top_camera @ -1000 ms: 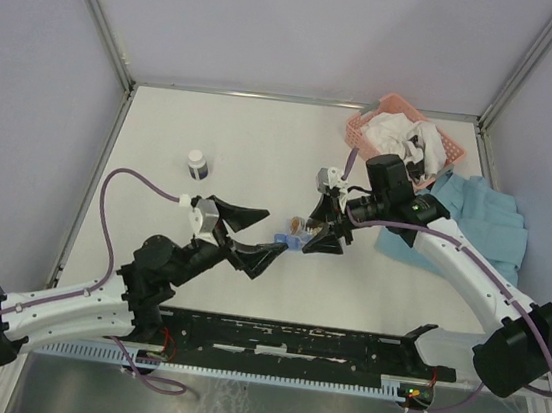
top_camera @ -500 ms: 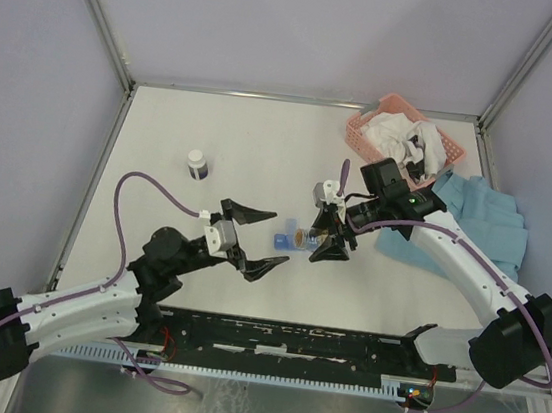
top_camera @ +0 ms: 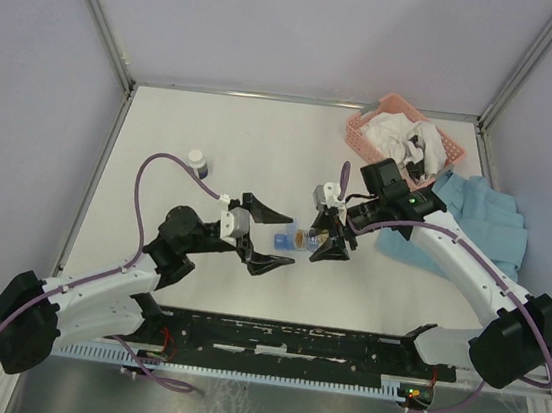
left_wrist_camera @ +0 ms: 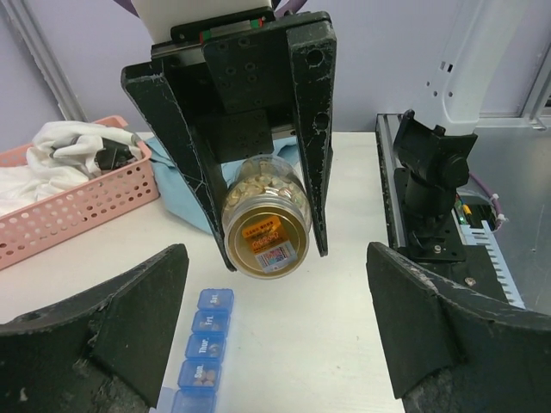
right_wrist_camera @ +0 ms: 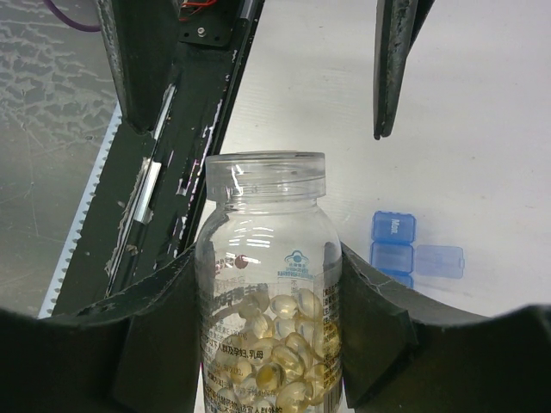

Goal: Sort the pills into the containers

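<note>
**Left arm draws in toward the held pill bottle**

Since a second ago my left arm has swung forward, bringing the left gripper (top_camera: pixel 293 240) closer to the bottle, and its elbow now sits nearer the small white-capped bottle (top_camera: pixel 197 164). The right arm has dropped slightly and then held.

The pills (right_wrist_camera: pixel 275 344) are pale yellow capsules heaped in the lower part of a clear plastic bottle (right_wrist_camera: pixel 267 284). I see none loose on the table. The right gripper (top_camera: pixel 324 239) clamps that bottle by its body. The neck points out past the fingertips and, in the right wrist view, has a clear cap on.

Just beside the bottle the blue pill organiser (top_camera: pixel 281 239) lies flat on the white table (top_camera: pixel 245 132), between the two grippers. In the right wrist view one of its lids is flipped open.

My left gripper is spread wide and holds nothing, with its fingers on either side of the organiser's end.

Off to the far right, a pink basket (top_camera: pixel 405 137) of white cloth stands beside a blue towel (top_camera: pixel 486 217).
</note>
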You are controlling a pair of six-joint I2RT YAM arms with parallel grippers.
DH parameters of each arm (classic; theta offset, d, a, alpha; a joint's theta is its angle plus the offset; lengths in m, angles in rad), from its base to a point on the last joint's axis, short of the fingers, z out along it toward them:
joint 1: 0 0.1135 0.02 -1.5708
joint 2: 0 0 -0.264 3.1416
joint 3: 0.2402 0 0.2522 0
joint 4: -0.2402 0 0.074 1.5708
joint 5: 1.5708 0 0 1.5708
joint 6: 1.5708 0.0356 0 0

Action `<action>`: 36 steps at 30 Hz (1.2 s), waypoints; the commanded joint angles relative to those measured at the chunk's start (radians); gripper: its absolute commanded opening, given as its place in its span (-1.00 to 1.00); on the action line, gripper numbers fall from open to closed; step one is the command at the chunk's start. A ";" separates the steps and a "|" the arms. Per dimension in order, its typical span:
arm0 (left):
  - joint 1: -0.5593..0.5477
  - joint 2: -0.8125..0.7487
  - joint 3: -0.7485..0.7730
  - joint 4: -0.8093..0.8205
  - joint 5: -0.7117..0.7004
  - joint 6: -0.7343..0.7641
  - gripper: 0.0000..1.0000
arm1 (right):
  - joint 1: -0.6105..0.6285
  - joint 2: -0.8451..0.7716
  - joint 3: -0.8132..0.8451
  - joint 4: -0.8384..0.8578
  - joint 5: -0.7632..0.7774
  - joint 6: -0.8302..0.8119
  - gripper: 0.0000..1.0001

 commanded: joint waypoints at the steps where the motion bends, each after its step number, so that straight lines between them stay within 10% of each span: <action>1: -0.004 0.018 0.045 0.071 -0.030 -0.041 0.78 | 0.000 -0.020 0.005 0.030 -0.034 -0.010 -0.98; 19: -0.044 0.106 0.085 0.075 -0.087 -0.087 0.14 | 0.000 -0.002 0.008 0.049 -0.030 0.026 -0.98; 26: -0.045 0.094 0.077 0.080 -0.107 -0.119 -0.57 | 0.000 -0.002 0.006 0.066 -0.012 0.048 -0.98; 36: -0.045 0.040 0.042 0.106 -0.323 -0.525 -0.95 | -0.002 -0.003 -0.024 0.213 0.155 0.195 -0.98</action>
